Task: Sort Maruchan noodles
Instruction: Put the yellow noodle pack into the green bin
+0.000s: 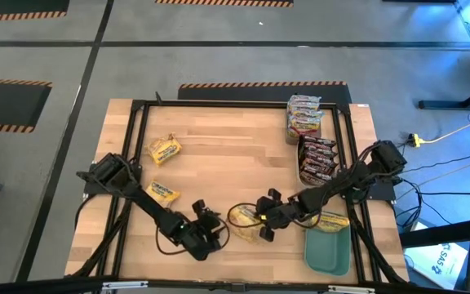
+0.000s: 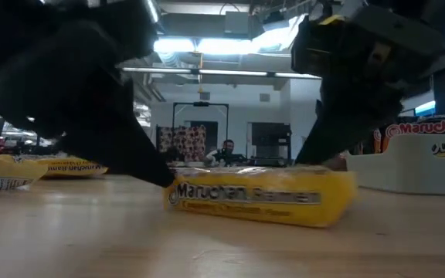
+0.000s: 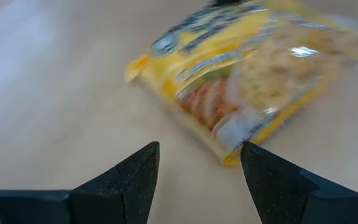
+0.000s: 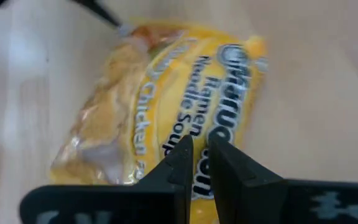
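A yellow Maruchan noodle packet (image 1: 241,219) (image 2: 261,197) lies flat on the wooden table near its front edge, between my two grippers. My right gripper (image 4: 199,152) (image 1: 261,222) comes in from the right and is shut on it. My left gripper (image 3: 197,158) (image 1: 215,229) stands open at the packet's left end, with the packet's near corner (image 3: 229,155) just ahead of its fingers. Two more yellow packets (image 1: 166,149) (image 1: 161,193) lie flat on the table's left half. My right gripper has its fingertips on the packet's printed top face (image 4: 219,127), toward its right end. They slant down from the table's right side. Only a thin slit shows between them, so a pinch of the wrapper or a mere press cannot be told apart. The packet lies on the table. My left gripper has one fingertip (image 3: 253,165) close beside the packet's corner; I cannot tell whether it touches.
At the back right a clear tray holds silvery-pink packets (image 1: 303,117) and a second tray holds dark brown-red packets (image 1: 317,159). A teal open bin stands at the front right, with another yellow packet (image 1: 333,220) under my right arm. A black frame (image 1: 137,106) edges the table. A person (image 2: 226,150) sits far behind.
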